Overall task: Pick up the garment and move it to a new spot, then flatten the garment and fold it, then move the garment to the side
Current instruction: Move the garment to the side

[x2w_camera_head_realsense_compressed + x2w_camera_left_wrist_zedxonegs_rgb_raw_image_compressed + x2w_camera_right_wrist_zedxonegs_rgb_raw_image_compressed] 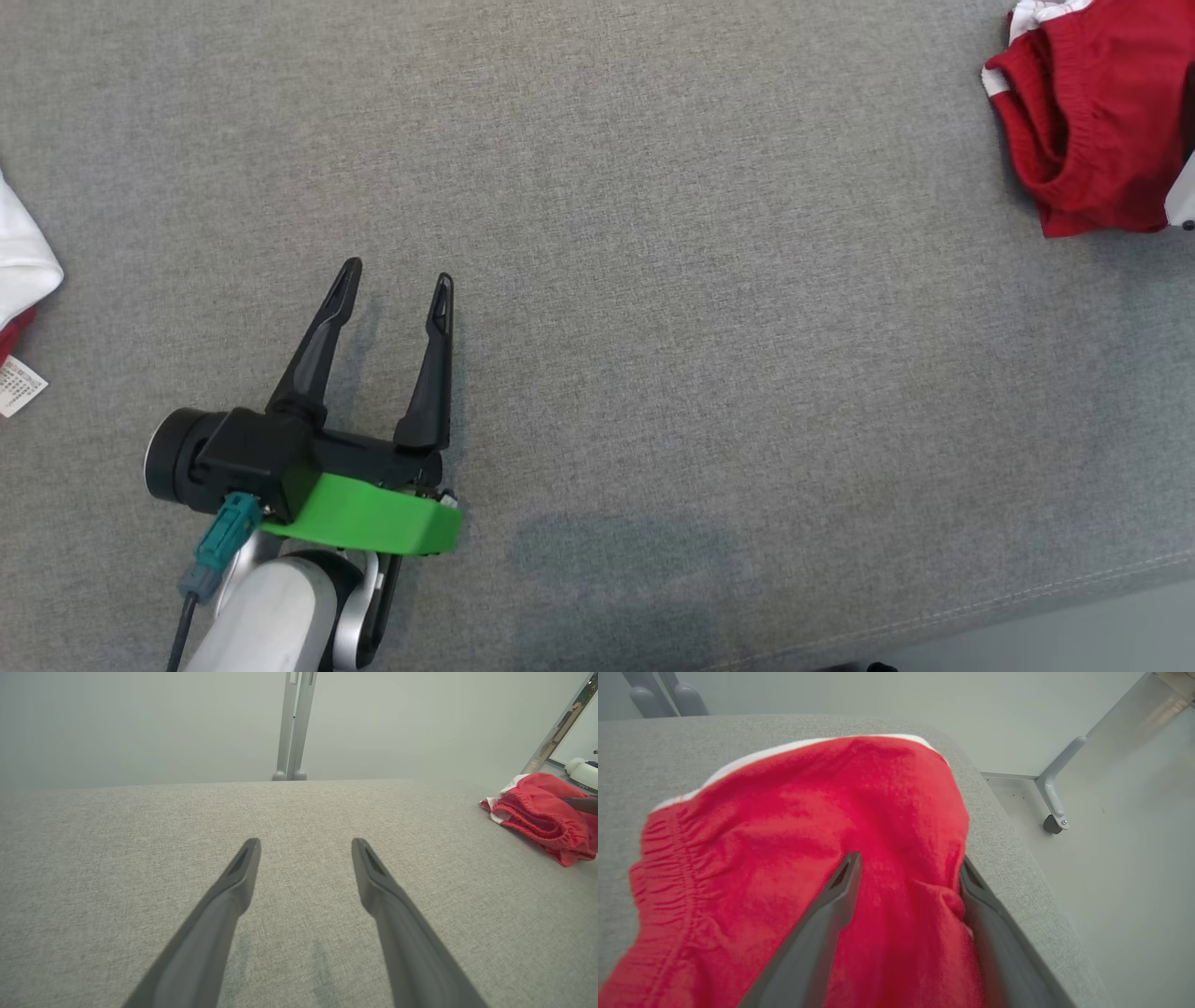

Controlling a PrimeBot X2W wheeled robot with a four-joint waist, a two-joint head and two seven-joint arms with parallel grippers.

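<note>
Folded garment (775,826) beneath right gripper (909,861)

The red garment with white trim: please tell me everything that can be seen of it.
The red garment with white trim looks like soft knit cloth, with a gathered elastic waistband and a white edge. It lies folded in a compact, layered bundle on the grey fabric table, close to its far right corner. The right gripper is over it, fingers spread, cloth bulging between them.
</note>
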